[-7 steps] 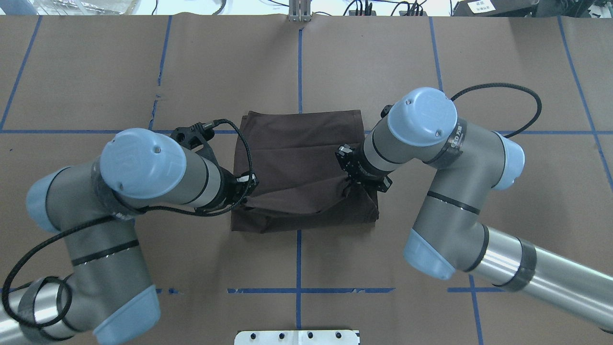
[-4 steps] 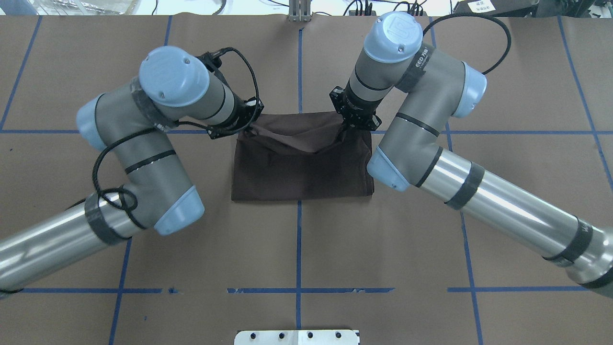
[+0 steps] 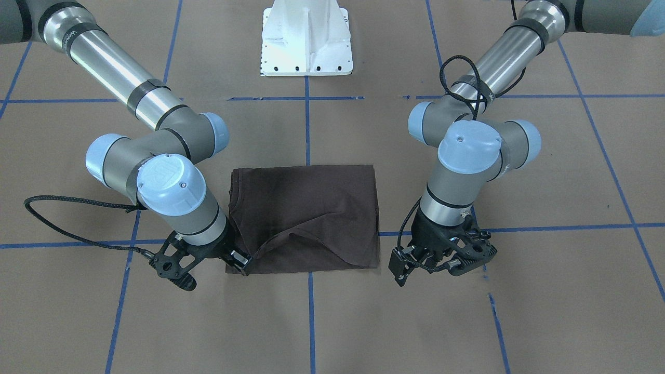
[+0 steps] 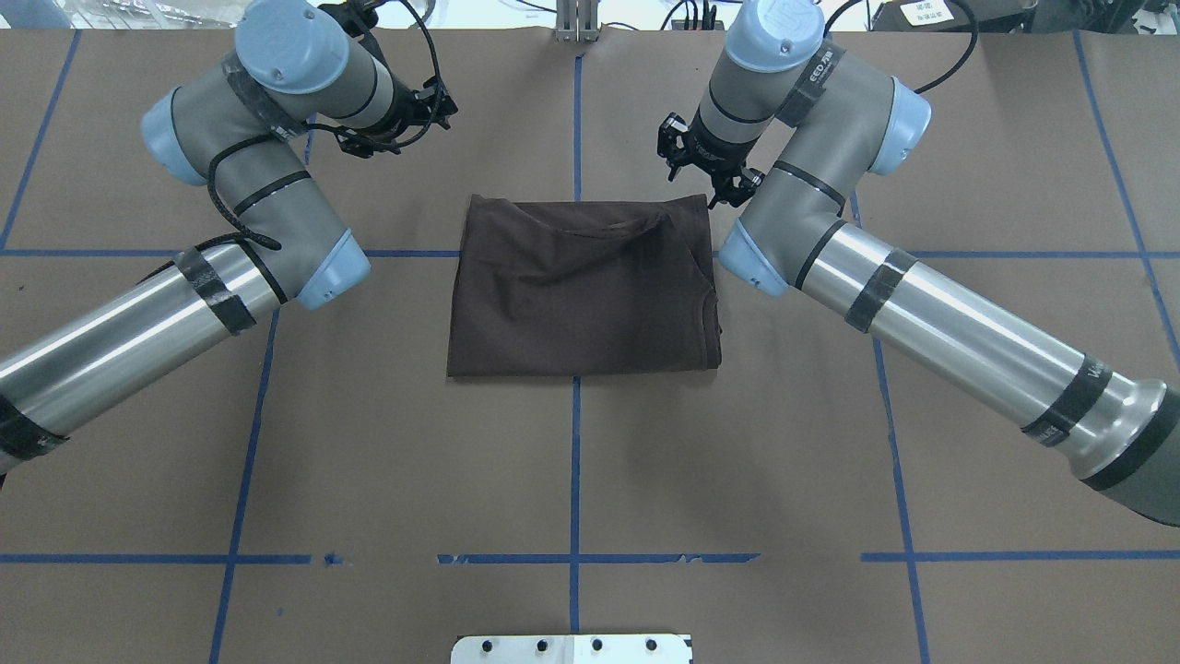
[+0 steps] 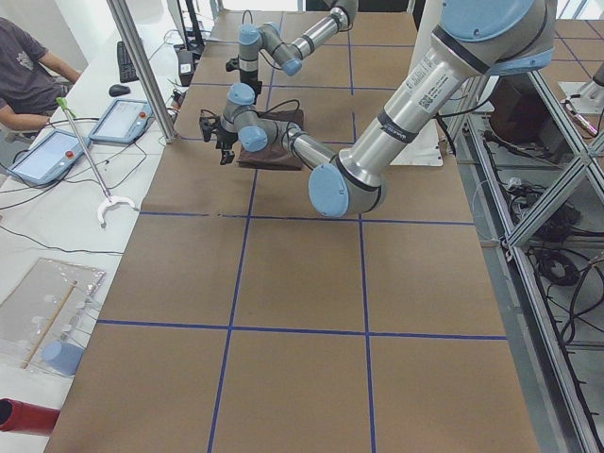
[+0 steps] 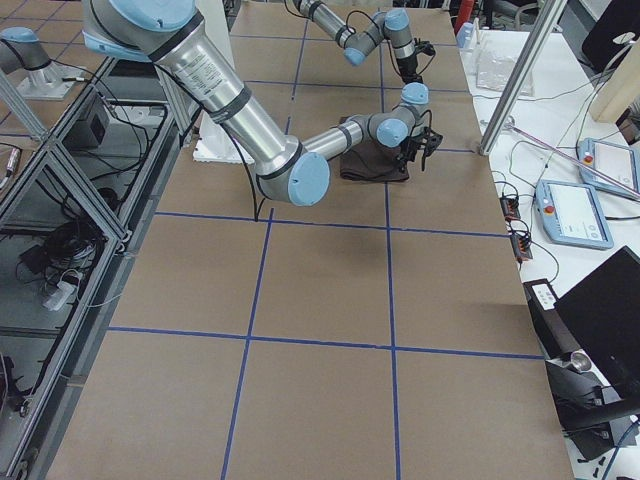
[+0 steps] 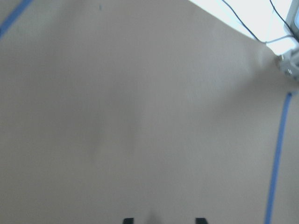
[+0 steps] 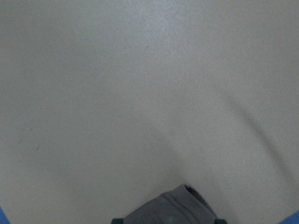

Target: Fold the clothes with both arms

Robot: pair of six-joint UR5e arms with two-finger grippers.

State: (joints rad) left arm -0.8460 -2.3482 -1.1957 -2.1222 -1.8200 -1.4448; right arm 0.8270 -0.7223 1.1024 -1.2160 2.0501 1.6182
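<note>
- Progress-wise I'd call this pretty far along. The T-shirt [image 4: 581,295] lies in the middle of the counter [image 4: 572,480] as a compact folded rectangle, with no sleeves sticking out anywhere.
- It's not perfect though. The top layer has a slack ridge running near the far edge. On the robot's right side the layers look slightly offset instead of stacked flush.
- My guess at what's left: flatten that ridge, and maybe do one more fold across if a smaller packet is wanted. I can't tell from here whether that's needed.
- The left gripper [image 7: 163,220] has its jaws spread wide with nothing between them, only bare paper under its camera. It hangs out past the shirt's far left corner, well apart from the cloth.
- The right gripper [image 8: 167,220] also has its jaws wide. It's right at the far right corner, with a little bump of cloth sitting between the tips. That cloth doesn't look pinched to me.
- Edges: the near edge is straight and tidy. The shirt sits roughly centred on the blue tape line [image 4: 573,443] that runs away from the robot.
- Room: there's plenty of bare paper on the near side toward the white pedestal [image 3: 306,41], and out to both sides.
- Tight spots: the counter's far rim, with cables [image 4: 701,14] beyond it, is close behind both grippers. That leaves little room to push further out.
- The right arm [image 4: 922,304] has its blue elbow just beside the shirt's right edge, so I'd take care with any sideways sweep there. The left arm [image 4: 138,314] has more gap.
</note>
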